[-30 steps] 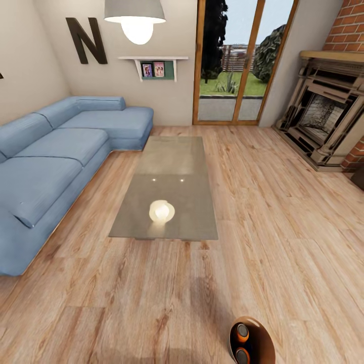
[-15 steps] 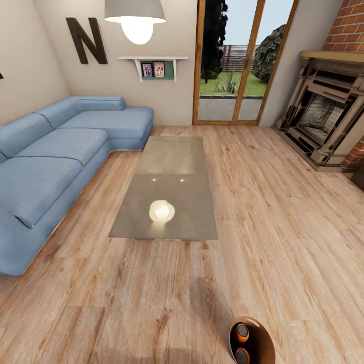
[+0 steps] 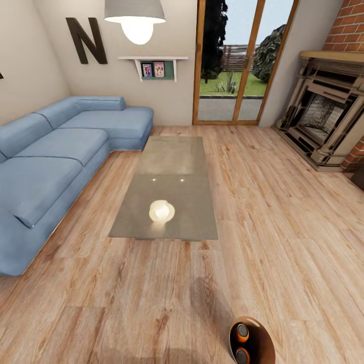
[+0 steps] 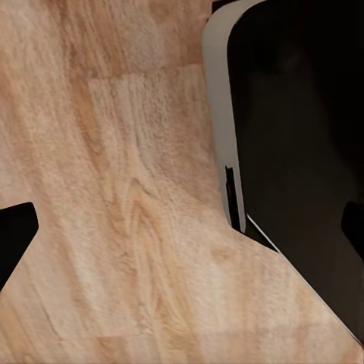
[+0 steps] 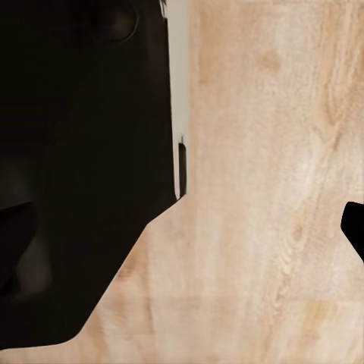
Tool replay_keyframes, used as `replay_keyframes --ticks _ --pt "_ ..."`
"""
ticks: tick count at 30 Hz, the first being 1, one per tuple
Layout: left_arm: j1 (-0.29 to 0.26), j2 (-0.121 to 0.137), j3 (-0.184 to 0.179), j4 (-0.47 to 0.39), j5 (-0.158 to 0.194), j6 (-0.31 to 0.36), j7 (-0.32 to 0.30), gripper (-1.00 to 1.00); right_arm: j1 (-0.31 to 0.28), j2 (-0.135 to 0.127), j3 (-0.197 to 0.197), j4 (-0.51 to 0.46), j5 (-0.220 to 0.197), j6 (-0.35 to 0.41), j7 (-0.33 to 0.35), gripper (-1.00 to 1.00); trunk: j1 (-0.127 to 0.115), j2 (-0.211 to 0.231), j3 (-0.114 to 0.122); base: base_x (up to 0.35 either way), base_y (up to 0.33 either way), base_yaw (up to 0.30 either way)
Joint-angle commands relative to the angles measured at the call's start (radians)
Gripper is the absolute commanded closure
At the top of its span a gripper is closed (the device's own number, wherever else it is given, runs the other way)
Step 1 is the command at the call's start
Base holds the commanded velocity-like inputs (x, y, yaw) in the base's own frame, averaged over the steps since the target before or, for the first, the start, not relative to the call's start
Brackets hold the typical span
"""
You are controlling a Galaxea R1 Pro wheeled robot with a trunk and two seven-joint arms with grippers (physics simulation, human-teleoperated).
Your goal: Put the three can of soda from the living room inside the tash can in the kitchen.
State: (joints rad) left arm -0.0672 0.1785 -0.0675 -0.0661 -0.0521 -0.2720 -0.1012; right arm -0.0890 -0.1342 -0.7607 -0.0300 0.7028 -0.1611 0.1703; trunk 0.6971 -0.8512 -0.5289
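On the light wood plank floor (image 3: pixel 263 212) of the living room, near the bottom edge of the head view, the tash can (image 3: pixel 263 337) is standing with its glossy brown interior facing up and two orange cans of soda lying inside it: one (image 3: pixel 242 331) farther in and one (image 3: pixel 242 355) nearer the edge of the view, the pair just beside each other with grey tops showing. A third, blue can is not being made out here. The glass-topped low table (image 3: pixel 169 189) is sitting ahead in the middle of the room, its surface mirroring the glow of the white pendant lamp (image 3: pixel 135 17) hanging above. The long blue corner sofa (image 3: pixel 55 156) is running along the left wall, with the big dark letter N (image 3: pixel 87 40) and a small shelf (image 3: pixel 154 64) holding framed pictures mounted on the wall behind it. Glazed doors (image 3: pixel 237 60) are opening onto a garden at the far end, and a brick fireplace (image 3: pixel 328 111) is occupying the right side. In both wrist views, dark robot bodywork is covering part of the floor, and only dark finger edges are showing at the margins; whether either gripper is spread or pressed together cannot be told.
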Motion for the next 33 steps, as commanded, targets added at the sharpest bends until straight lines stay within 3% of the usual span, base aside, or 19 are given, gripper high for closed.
replay_keyframes --ticks 1,33 --pt "0.0 0.0 0.0 0.0 0.0 0.0 0.0 -1.0 0.0 0.002 0.0 0.0 0.0 0.0 0.0 -1.0 0.0 0.0 0.0 0.0 0.0 0.0" --pt "0.001 -0.004 0.0 0.002 0.0 0.0 0.0 -1.0 0.0 0.011 -0.002 0.001 -0.008 0.0 0.0 -1.0 0.0 0.0 0.0 0.0 0.0 0.0"
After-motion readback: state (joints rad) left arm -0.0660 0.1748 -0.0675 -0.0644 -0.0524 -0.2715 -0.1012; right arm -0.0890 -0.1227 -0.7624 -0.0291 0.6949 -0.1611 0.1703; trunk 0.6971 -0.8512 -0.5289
